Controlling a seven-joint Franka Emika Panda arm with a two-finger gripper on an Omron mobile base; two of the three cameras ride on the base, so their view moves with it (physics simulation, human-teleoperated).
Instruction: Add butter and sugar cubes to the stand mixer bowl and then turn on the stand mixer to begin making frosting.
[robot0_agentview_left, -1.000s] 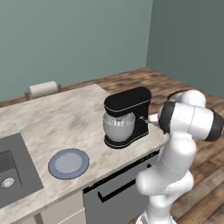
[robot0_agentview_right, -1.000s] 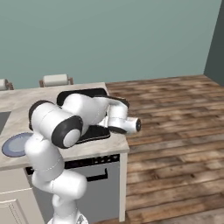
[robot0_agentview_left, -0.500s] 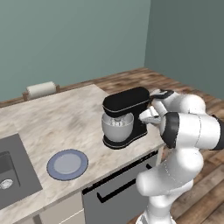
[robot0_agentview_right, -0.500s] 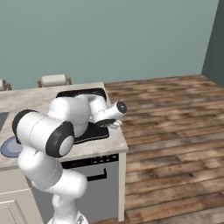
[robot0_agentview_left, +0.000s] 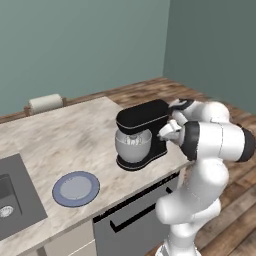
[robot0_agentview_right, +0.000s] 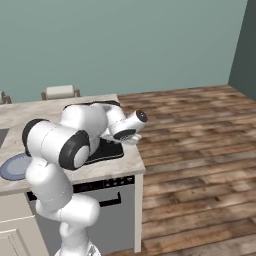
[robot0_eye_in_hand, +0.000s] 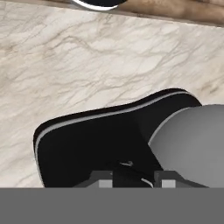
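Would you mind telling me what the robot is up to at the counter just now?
The white arm has its gripper right up against the side of the black stand mixer, which sits near the counter's right end. The hand view looks down on the mixer's base and part of the silvery bowl. The jaws look partly apart with nothing held, though their exact state is hard to read. The blue-grey plate sits bare, nearer the sink.
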